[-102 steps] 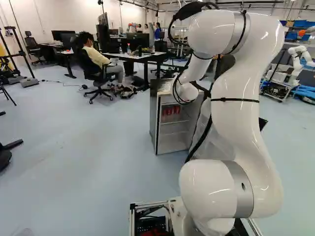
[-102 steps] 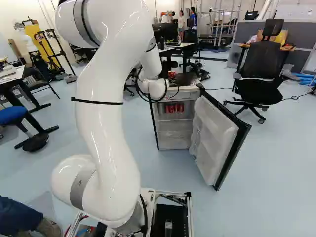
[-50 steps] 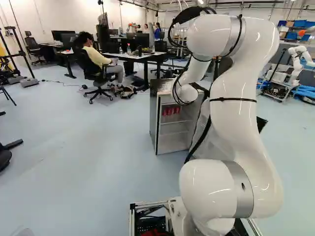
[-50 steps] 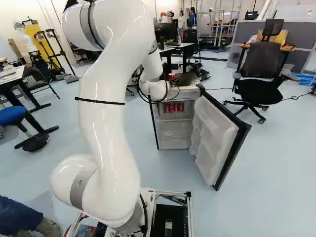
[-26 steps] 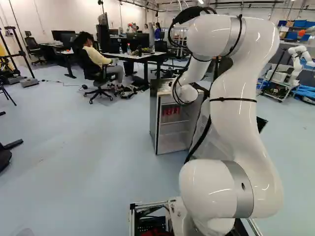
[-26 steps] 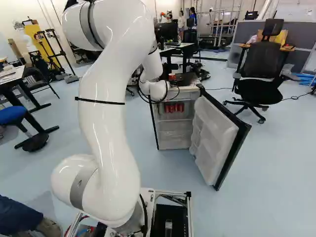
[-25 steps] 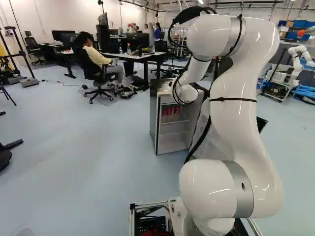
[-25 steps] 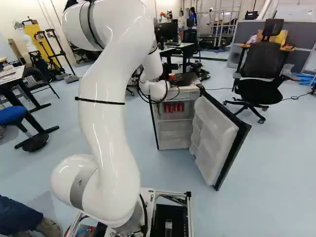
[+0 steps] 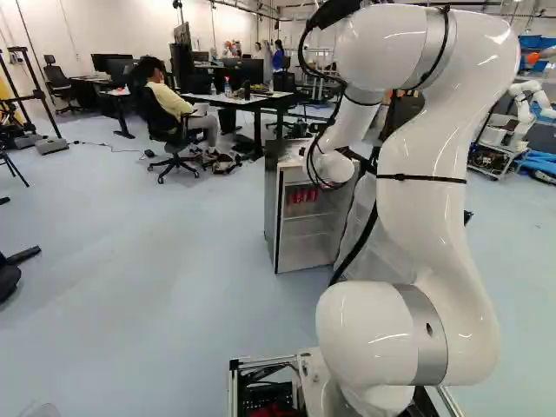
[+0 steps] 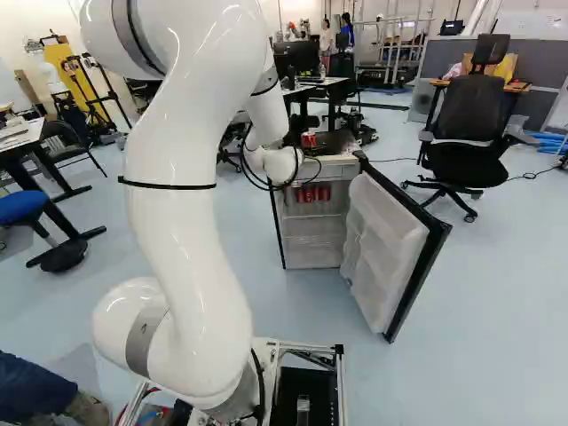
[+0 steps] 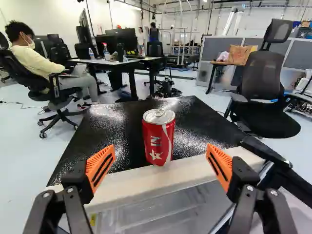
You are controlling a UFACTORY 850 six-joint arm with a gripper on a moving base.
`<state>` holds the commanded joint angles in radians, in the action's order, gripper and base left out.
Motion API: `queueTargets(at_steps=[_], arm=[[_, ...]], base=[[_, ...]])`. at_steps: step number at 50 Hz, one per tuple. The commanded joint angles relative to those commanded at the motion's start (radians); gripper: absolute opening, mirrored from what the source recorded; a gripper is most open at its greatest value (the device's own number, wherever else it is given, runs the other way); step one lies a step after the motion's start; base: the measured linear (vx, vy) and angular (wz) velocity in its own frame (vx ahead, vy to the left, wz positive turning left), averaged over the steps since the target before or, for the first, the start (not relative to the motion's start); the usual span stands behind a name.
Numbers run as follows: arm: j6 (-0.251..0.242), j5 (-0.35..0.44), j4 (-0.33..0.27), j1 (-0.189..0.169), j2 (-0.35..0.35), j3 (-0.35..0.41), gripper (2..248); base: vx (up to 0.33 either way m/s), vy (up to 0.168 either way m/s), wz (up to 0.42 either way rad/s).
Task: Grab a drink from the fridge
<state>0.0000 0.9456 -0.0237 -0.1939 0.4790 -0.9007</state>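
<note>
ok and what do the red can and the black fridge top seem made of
The red can looks like thin metal, glossily printed: its lid shines bare silver. The fridge top seems textured plastic or coated metal, from its pebbly glints.

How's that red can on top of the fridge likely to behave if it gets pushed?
The can looks like smooth metal, so it may slide on the shiny fridge top. It stands taller than wide, so a push high up could tip it. Once on its round side, it would probably roll, perhaps off the front edge close by.
</note>
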Motion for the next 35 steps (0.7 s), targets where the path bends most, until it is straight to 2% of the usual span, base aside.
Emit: queueTargets(at_steps=[15, 35], arm=[[0.000, -0.005, 0.003, -0.033, -0.060, 0.056, 247], [0.000, -0.134, 0.092, -0.091, -0.133, 0.096, 247]], base=[[0.000, 0.000, 0.000], [0.000, 0.000, 0.000]])
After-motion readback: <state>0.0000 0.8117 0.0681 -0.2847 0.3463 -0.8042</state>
